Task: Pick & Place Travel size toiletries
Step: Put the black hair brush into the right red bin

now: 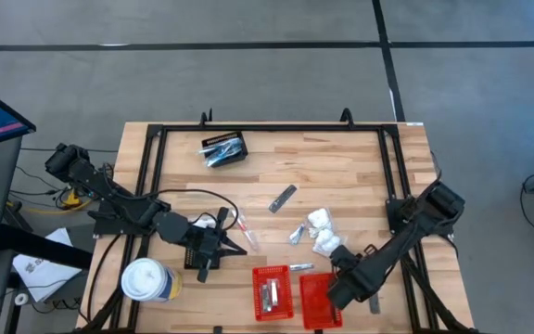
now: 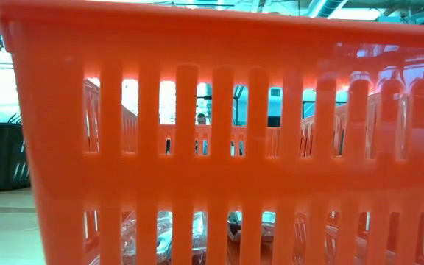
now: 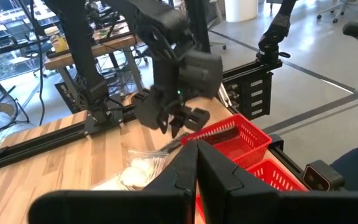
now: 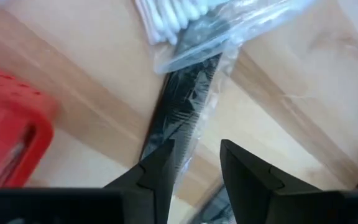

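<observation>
I have the right gripper (image 4: 194, 165) down over the wrapped dark comb (image 4: 182, 118) — jaws apart — so next I close squarely, while the left gripper (image 1: 213, 243) waits, jaws together.

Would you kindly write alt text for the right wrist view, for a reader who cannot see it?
The right claw, fingers parted, hovers over a black comb in clear wrap lying on the wooden table. A clear packet of cotton swabs lies beyond it, a red basket to one side.
</observation>
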### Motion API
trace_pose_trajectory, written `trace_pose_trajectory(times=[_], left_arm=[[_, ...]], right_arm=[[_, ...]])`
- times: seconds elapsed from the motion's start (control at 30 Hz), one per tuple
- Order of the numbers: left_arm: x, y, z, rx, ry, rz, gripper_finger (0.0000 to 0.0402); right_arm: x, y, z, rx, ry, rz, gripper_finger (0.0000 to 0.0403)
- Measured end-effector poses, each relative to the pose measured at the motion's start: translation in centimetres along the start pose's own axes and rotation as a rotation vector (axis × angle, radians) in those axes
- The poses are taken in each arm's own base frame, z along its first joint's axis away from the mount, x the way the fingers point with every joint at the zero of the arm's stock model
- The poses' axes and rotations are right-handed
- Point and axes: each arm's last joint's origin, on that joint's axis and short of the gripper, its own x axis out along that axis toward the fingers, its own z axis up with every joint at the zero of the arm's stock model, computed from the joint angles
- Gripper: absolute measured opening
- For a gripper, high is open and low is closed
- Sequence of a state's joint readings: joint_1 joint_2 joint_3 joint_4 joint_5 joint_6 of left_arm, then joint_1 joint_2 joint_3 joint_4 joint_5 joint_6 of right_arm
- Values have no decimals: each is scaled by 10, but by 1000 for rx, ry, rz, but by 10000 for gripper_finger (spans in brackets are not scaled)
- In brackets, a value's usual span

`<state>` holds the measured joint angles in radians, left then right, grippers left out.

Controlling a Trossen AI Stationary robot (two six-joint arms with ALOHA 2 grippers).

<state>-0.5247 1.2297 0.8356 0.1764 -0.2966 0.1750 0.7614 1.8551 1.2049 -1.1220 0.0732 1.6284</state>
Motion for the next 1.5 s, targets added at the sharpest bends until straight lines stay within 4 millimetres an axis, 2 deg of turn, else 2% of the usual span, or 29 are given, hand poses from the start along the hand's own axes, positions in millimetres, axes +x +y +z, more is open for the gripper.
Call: trace_pose_trajectory(times=[0.2,0.3,0.4,0.53,0.63,0.73,0.87,1.0,1.1,1.17,1.27,1.37,1.5], left_arm=[[0,0,0,0,0,0,1],[0,0,0,0,2,-1,1],[0,0,0,1,4,-1,1],[0,0,-1,2,8,-2,1],[0,0,-1,2,7,-2,1],[0,0,0,-6,4,-2,1],[0,0,0,-17,3,-5,1],[0,0,0,-17,3,-4,1],[0,0,-1,-16,4,-4,1],[0,0,-1,-16,4,-5,1],[0,0,-1,-18,7,-5,1],[0,0,-1,-19,10,-5,1],[0,1,-1,-15,12,-1,1]], right_arm=[[-34,-21,-6,50,-84,97,125],[-50,-29,-18,47,-146,210,121],[-55,-31,-35,67,-155,266,117],[-40,-24,-56,99,-113,220,115],[-26,-12,-62,80,-92,208,110],[-18,-5,-60,55,-100,197,82],[-18,-5,-53,67,-151,190,16],[-24,-6,-48,53,-150,218,6],[-16,-7,-42,42,-144,243,2],[-2,-10,-38,37,-132,310,1],[18,-25,-31,94,-132,380,1],[21,-37,-29,136,-154,455,1],[27,-40,-27,120,-136,432,0]])
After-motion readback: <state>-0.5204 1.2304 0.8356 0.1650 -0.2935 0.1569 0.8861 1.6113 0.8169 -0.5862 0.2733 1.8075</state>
